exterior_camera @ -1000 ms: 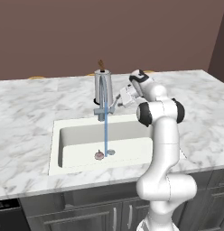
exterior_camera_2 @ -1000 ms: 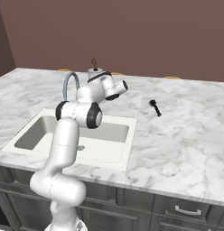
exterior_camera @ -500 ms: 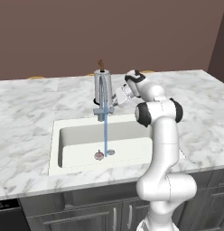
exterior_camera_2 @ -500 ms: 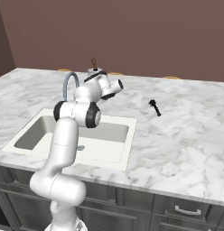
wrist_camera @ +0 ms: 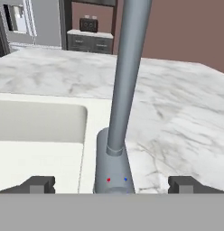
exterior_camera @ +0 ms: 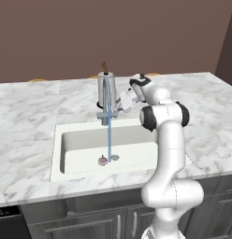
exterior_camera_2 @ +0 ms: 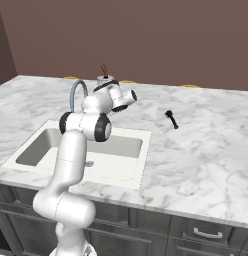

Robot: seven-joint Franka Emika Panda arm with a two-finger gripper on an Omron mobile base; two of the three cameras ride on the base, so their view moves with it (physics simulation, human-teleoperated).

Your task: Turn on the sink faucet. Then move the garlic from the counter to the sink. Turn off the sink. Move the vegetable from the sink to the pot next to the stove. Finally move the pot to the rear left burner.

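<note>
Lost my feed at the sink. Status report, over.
Gripper open, straddling faucet base. Water running; garlic in sink by the drain. Nothing blocking.

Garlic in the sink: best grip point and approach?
Take the garlic across its round body, coming straight down from above. It lies on the flat floor of the sink beside the drain, under the water stream; the basin walls likely block a side approach.

Our white arm rises from its base, bends forward at the elbow and reaches toward the faucet at the rear edge of the sink, where our gripper is tilted downward, its two dark fingertips spread wide, holding nothing.
</note>
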